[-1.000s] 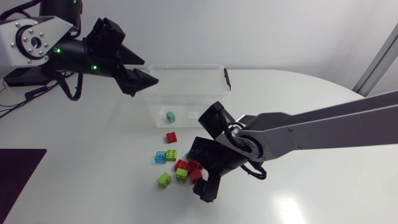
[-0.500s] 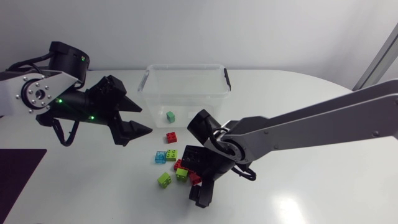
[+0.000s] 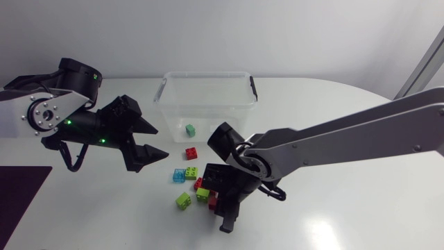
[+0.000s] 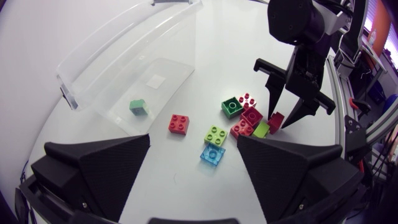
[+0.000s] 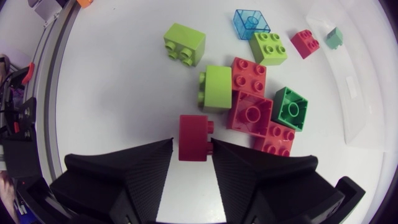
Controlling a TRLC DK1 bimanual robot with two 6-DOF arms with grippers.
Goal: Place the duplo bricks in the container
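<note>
The right gripper (image 5: 192, 142) is sitting slightly open, its tips barely round a small red plastic brick (image 5: 194, 132), which might pop away when squeezed.

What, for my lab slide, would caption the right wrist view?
Open right gripper straddling a red brick beside loose bricks, clear container beyond.

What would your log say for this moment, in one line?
left gripper: open, above table near container | right gripper: straddling red brick, grip unclear | container: one green brick inside | other bricks: on table
</note>
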